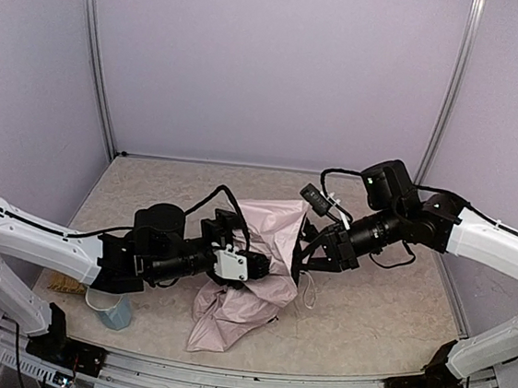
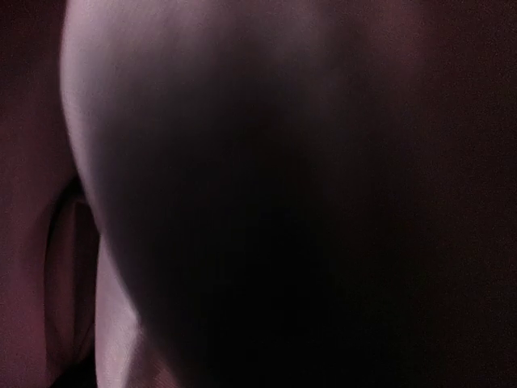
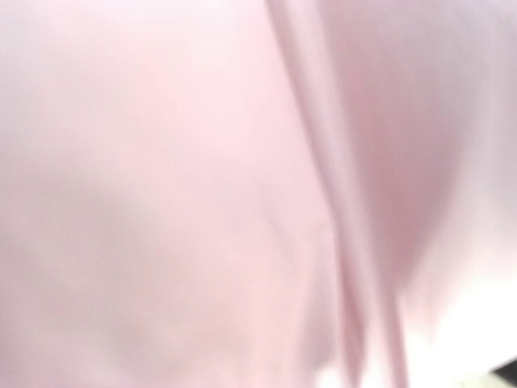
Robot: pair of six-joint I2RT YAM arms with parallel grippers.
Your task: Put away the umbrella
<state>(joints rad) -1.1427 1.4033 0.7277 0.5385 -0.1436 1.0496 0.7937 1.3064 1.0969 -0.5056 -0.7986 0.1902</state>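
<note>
The umbrella (image 1: 268,241) is held up crumpled over mid-table, pale pink fabric in loose folds with black ribs showing at its right edge. Its thin white strap (image 1: 308,297) hangs below that edge. My left gripper (image 1: 253,266) is pushed into the fabric from the left and its fingers are hidden. The left wrist view is only dark, shadowed fabric (image 2: 161,121). My right gripper (image 1: 308,255) comes in from the right and is closed on the umbrella's black end, just above the strap. Blurred pink fabric (image 3: 161,194) fills the right wrist view.
A pale blue cup-like object (image 1: 117,313) and a tan item (image 1: 66,283) sit by the left arm near the table's front left. Metal posts (image 1: 97,57) and lilac walls enclose the table on three sides.
</note>
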